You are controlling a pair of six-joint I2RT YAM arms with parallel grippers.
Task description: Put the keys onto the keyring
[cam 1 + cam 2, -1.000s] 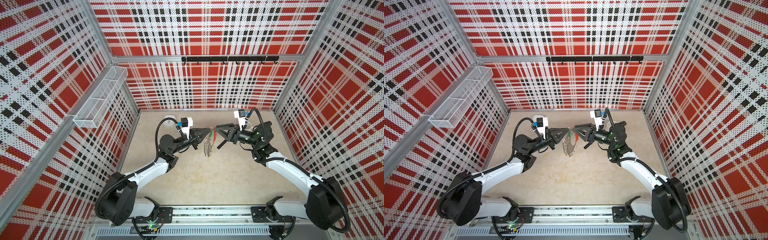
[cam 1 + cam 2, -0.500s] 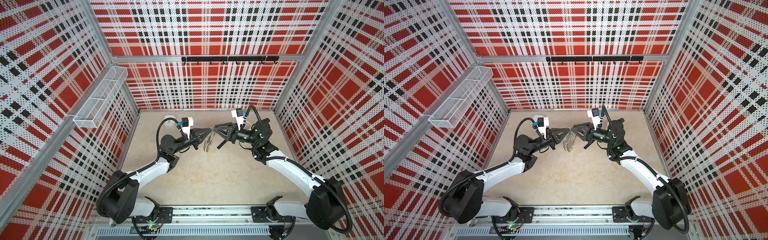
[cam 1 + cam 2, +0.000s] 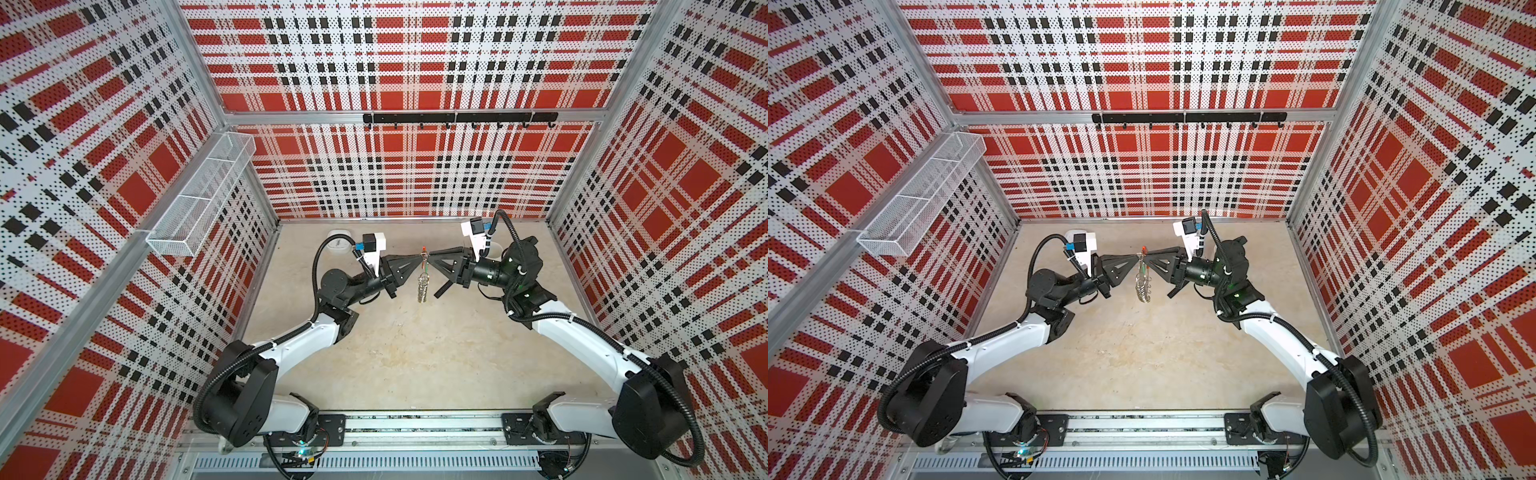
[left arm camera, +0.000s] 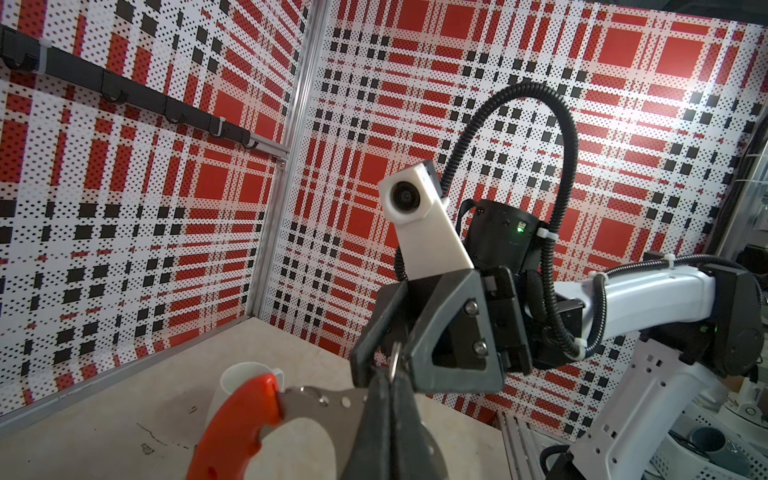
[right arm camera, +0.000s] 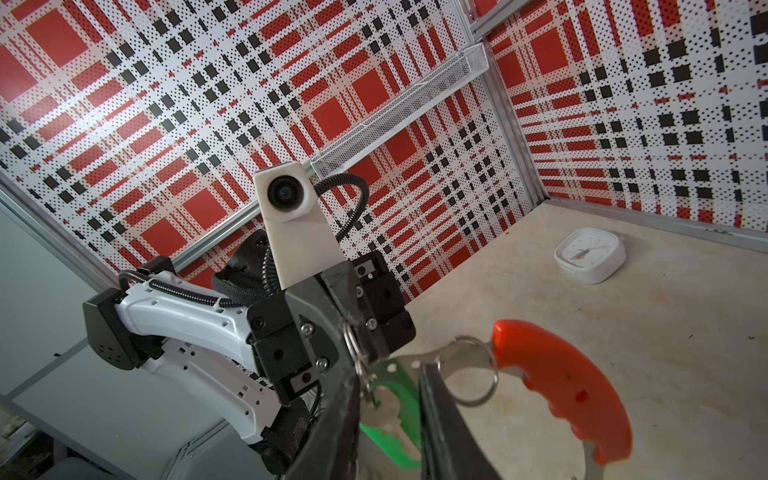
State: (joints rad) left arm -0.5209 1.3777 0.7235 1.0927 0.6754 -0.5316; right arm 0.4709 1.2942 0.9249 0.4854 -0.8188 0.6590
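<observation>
No legible txt/labels; clock [image 5: 590,259] dial marks too small.

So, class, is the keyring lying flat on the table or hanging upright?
Hanging upright: in both top views the keyring dangles edge-on above the table, its rim pinched by the shut left gripper.

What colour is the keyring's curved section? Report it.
Orange-red; the keyring's curved section shows best in the right wrist view.
</observation>
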